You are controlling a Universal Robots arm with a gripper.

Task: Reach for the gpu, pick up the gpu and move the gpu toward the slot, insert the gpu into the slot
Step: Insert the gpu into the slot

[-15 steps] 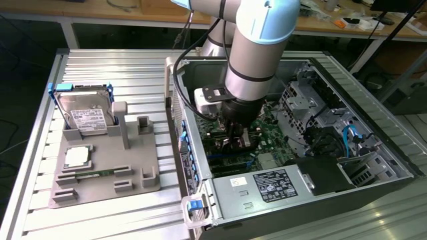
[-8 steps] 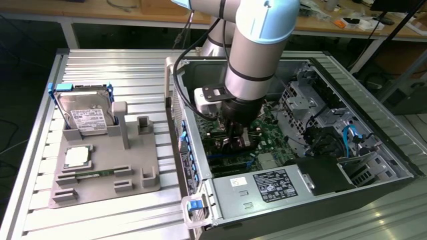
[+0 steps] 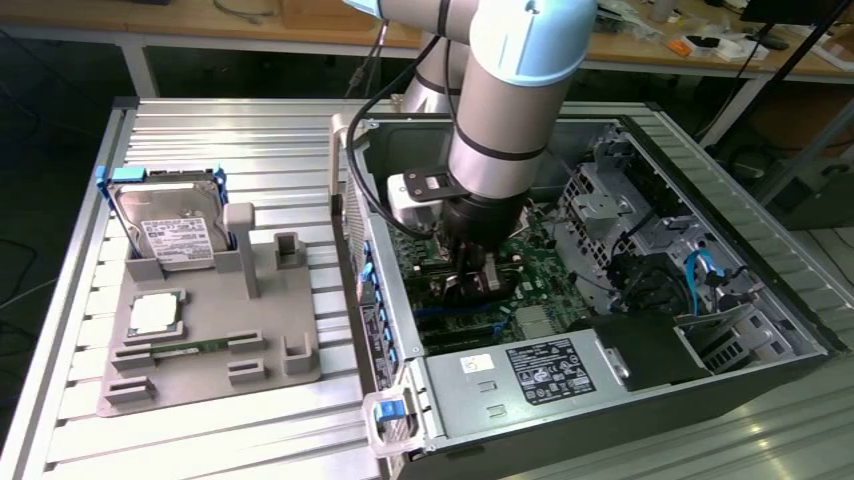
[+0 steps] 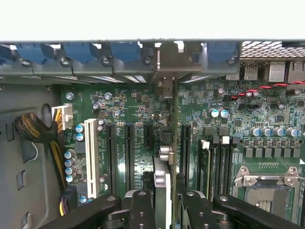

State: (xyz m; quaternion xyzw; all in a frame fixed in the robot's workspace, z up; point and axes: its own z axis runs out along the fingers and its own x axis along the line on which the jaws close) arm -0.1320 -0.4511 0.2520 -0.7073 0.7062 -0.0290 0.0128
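The black two-fingered gripper (image 4: 166, 202) is closed partway on the gpu (image 4: 164, 176), a thin dark card seen edge-on with a silver metal bracket, standing upright over the green motherboard (image 4: 143, 119). I judge that the insertion step is in hand; it calls for a straight push with the card edge exactly in line with the long black plastic slot (image 4: 183, 143). All this sits inside the open grey steel computer case (image 3: 747, 250).

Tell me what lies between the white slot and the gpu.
Two long black slots and a shorter black slot, on the green motherboard, in the wrist view.
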